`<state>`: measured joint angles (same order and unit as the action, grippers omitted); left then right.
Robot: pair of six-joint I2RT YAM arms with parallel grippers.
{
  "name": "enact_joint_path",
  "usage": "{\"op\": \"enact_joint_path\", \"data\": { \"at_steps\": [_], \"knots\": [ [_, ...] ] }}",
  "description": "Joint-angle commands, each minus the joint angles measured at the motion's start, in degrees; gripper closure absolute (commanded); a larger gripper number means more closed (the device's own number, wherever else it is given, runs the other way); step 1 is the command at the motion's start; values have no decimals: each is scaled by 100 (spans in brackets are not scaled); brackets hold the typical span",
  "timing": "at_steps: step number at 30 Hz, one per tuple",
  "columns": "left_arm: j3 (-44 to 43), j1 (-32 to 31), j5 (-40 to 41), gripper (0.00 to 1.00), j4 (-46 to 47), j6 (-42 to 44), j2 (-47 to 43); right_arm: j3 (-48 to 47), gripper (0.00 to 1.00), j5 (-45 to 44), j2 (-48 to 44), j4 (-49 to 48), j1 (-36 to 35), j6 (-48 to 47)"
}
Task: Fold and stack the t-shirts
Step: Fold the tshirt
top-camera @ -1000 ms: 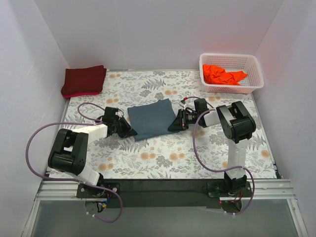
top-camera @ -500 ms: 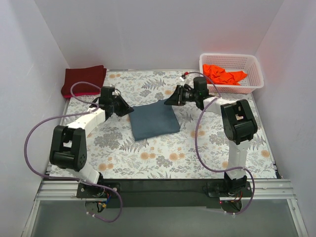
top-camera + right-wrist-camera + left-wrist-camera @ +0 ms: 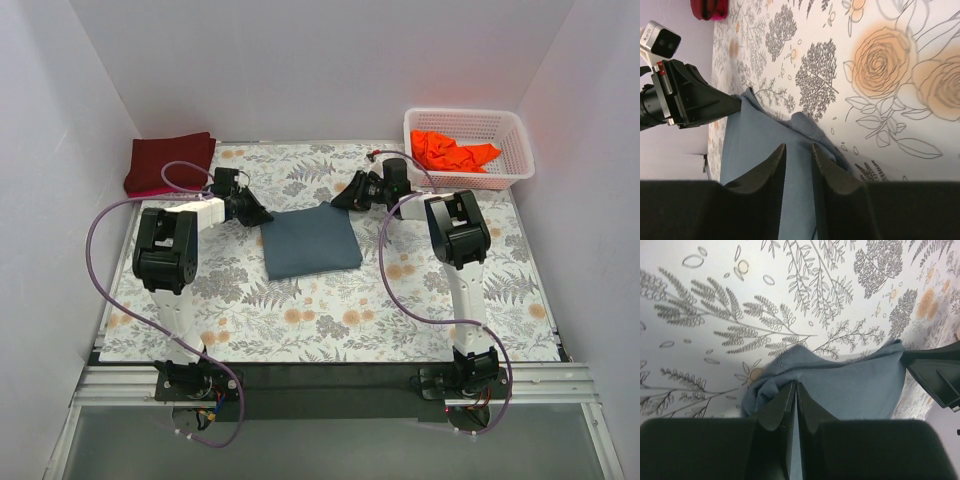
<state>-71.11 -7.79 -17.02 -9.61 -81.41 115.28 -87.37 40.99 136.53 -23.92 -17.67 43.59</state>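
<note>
**On the centre of the table (image 3: 330, 310): blue-grey t-shirt (image 3: 310, 241) folded flat, bunched at one far corner**

Across the whole work area, noted the floral-print table, walled in white on three sides. At its middle, found the blue-grey t-shirt folded to a rough square and lying flat, well apart from the other two garments.

Recorded a white lattice basket (image 3: 468, 181) at the far right corner of the table. Located the maroon t-shirt (image 3: 170, 163) folded at the far left corner, close against the walls. Found the orange t-shirt (image 3: 452, 152) crumpled inside the basket.

Logged both arms stretched to the far edge of the blue-grey t-shirt, one at each corner.

Found the left gripper (image 3: 794, 385) at the far left corner of that shirt. Jaws drawn together to a thin slit, with cloth bunched at the tips.

Found the right gripper (image 3: 798, 148) at the far right corner, low over the fabric. Jaws standing apart by a narrow gap, with blue cloth showing between them. Noted a small raised ridge of fabric just past the tips. Could not confirm any pinch on either side.
</note>
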Motion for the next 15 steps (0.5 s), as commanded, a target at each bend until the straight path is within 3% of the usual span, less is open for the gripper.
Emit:
{"op": "enact_joint_path", "data": {
  "at_steps": [1,5,11,15],
  "knots": [
    [-140,85,251,94,-138,204,223,-17,66,-408,-82,133,97,-70],
    [-306,102,304,89,-340,309,-128,1,66,-329,-451,256,124,-307],
    [-430,102,804,63,-1095,538,-1244,361,61,-311,-1635,993,-78,-1369],
    [-290,102,1314,41,-1885,687,-1982,274,55,-907,-2235,2948,-552,-2801]
  ]
}}
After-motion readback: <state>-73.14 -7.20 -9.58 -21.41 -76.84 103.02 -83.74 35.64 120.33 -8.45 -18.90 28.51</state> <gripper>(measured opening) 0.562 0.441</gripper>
